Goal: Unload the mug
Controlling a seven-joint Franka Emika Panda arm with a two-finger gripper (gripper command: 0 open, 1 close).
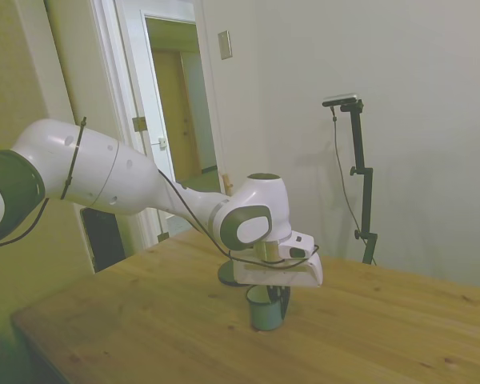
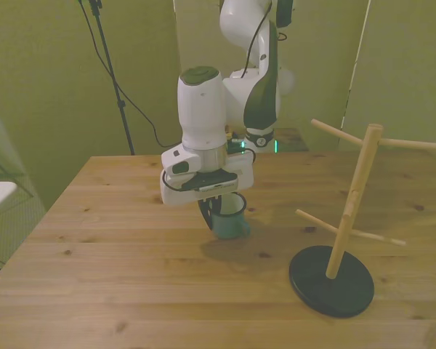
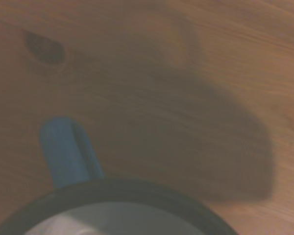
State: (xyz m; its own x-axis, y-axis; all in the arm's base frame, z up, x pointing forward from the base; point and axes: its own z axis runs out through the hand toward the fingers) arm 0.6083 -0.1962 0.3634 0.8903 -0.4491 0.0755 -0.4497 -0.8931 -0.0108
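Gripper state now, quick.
Gripper: down at the mug on the table; closed on the mug's rim.

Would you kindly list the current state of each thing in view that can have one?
mug: upright on the table, off the stand, gripper at its rim.
gripper: lowered over the mug, fingers on its rim; appears shut on it.
wooden stand: upright on its black base, all pegs bare.
door: open in the side view.

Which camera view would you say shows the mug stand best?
The front view: the stand shows whole there, black round base, wooden post and pegs, standing apart from the mug. The side view shows it only partly, behind the gripper, and the wrist view does not show it.
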